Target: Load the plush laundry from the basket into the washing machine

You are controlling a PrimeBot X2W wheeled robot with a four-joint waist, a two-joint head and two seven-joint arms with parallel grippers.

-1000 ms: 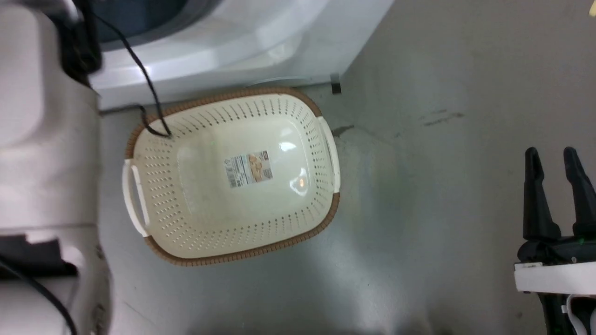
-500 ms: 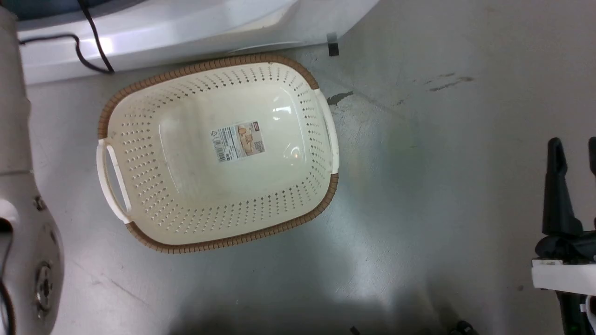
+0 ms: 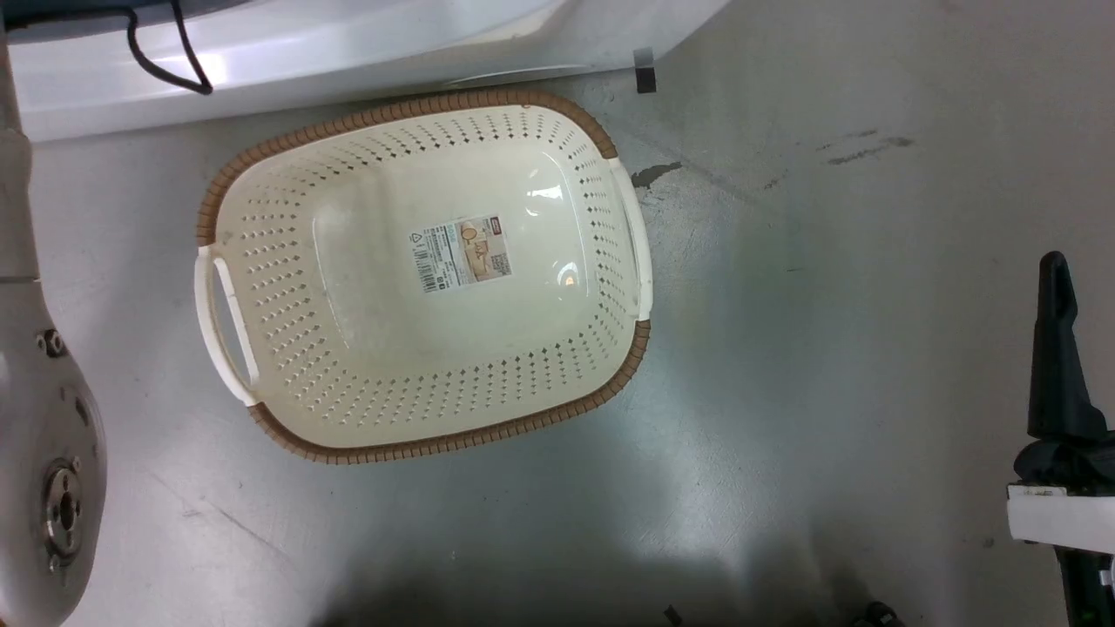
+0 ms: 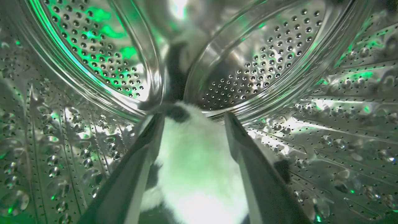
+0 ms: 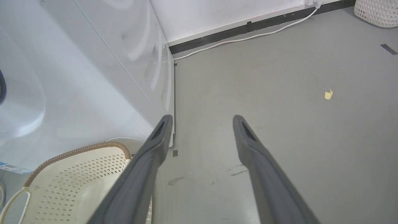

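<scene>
Plush laundry, a white-and-black soft toy (image 4: 196, 161), lies inside the steel drum (image 4: 279, 46) of the washing machine (image 3: 348, 52). The left wrist view shows it between the two fingers of the left gripper (image 4: 194, 116). These fingers stand wide apart, as wide as those of the other gripper, and the fur touches their inner sides. I cannot tell if they press on it.

In the head view the pale left arm (image 3: 35, 479) runs up along the left edge towards the machine, with a black cable (image 3: 165, 74) looping in front of the white panel.

The right gripper (image 5: 202, 119) hangs over the grey floor (image 3: 827, 348) well to the right of the basket (image 3: 392, 383), its fingers spread and holding nothing. The head view shows one of its dark fingers (image 3: 1056, 366) at the right edge, pointing up.

The basket stands on the floor just in front of the machine, and the label (image 3: 460, 252) on its bottom is in plain sight. The right wrist view gives also the white side of the machine and a white cable (image 5: 248, 38) along the wall.
</scene>
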